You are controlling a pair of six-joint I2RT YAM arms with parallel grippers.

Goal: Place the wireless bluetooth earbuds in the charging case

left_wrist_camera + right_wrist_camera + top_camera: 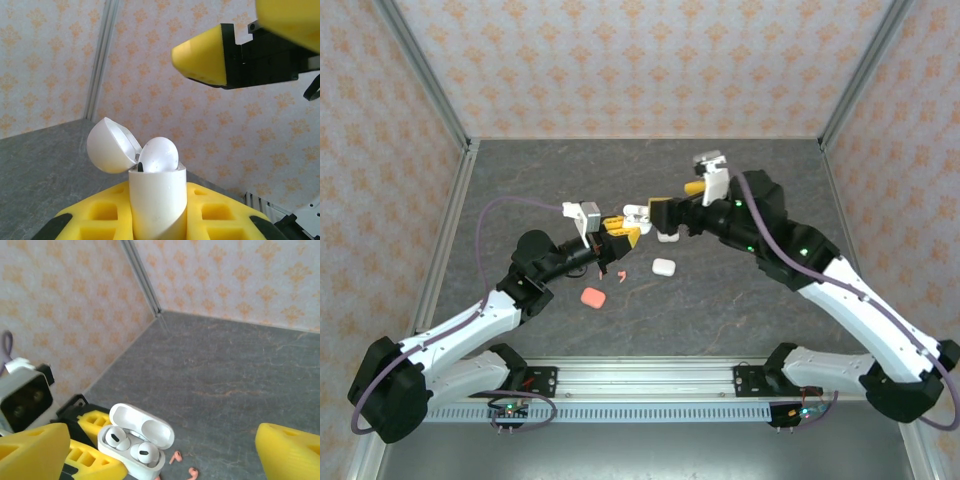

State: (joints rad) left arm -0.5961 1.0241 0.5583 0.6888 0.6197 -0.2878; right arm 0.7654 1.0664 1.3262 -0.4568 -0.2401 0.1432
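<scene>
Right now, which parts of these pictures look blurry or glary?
Right wrist view: near yellow fingers blurred, open charging case sharp. Left wrist view: case crisp, mild sheen on its earbud. Top external view: even light, no glare.

- Upper part of the top view: the table (620, 165) is bare behind both arms; you can pass there.
- Mid-frame: the left gripper (628, 230), clamping the open case (637, 213), nearly meets the spread right gripper (677, 200); tight gap.
- Just below: a white case (664, 267), a coral case (592, 297) and coral earbuds (618, 272) block you.
</scene>
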